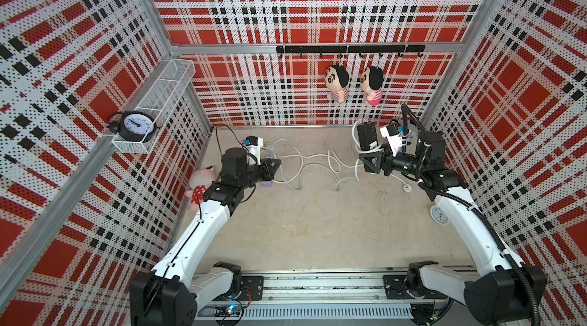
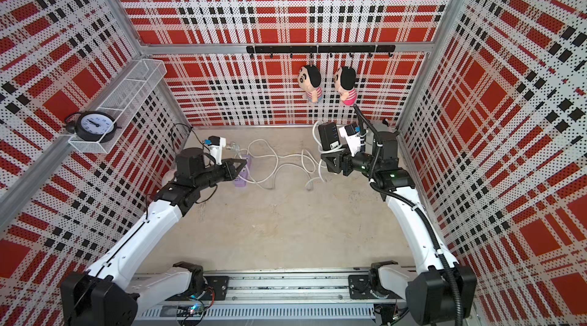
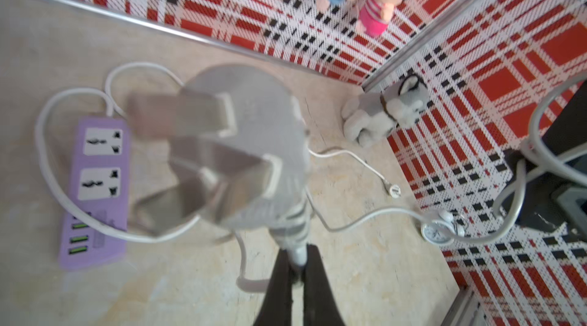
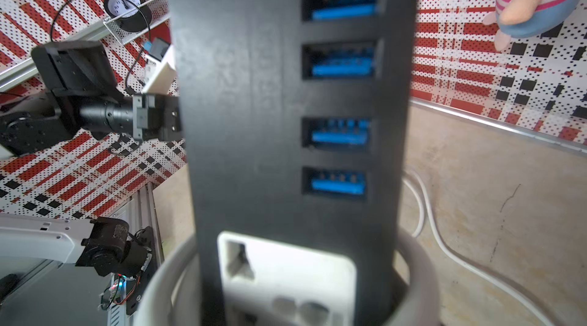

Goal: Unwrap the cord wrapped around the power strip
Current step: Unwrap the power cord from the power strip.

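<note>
Black plastic power strip (image 1: pixel 368 138) upright, raised at far right, clamped in your right gripper (image 1: pixel 370 157) | left gripper (image 3: pixel 297 265) pinched on white cord (image 1: pixel 317 162) | loop (image 4: pixel 158 289) circles strip base | risk: your pull may snag purple socket strip (image 3: pixel 95 187), dragging it.

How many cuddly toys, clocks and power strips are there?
Cuddly toys: 4 (blue-shorts doll, pink-shorts doll, pink toy, grey dog)
Clocks: 2 (black clock, white clock)
Power strips: 2 (purple power strip, black power strip)
Total: 8
</note>
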{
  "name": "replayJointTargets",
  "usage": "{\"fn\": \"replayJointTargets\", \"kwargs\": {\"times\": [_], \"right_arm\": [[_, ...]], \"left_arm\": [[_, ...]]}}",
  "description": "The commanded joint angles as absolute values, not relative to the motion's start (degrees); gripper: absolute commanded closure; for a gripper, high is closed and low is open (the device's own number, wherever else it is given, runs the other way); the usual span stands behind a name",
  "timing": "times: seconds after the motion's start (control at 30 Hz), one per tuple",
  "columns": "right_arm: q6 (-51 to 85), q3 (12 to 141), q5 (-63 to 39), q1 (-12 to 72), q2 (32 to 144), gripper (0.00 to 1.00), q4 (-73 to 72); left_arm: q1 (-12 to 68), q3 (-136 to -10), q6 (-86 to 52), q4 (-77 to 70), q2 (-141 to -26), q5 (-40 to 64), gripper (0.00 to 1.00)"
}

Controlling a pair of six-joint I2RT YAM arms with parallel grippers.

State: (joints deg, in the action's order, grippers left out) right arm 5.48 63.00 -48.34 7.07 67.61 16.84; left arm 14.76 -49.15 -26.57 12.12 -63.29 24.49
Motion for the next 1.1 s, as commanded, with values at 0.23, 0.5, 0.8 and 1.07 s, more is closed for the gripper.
{"fn": "replayJointTargets", "kwargs": {"times": [0.23, 0.5, 0.8, 1.07], "right_arm": [[3.5, 65.2, -43.0, 7.0, 68.7, 0.91, 20.5], [1.5, 64.5, -39.3, 7.0, 68.2, 0.91, 23.6], [3.1, 62.9, -37.9, 7.0, 68.8, 0.91, 22.6], [3.8, 62.5, -38.9, 7.0, 68.7, 0.90, 22.7]], "left_arm": [[19.0, -37.8, -33.2, 9.3, -58.8, 11.5, 1.00], [14.6, -28.8, -37.1, 10.7, -56.6, 9.3, 0.98], [12.5, -19.0, -44.2, 9.5, -49.5, 3.0, 0.82], [12.6, -20.7, -43.3, 11.3, -47.1, -4.2, 0.18]]}}
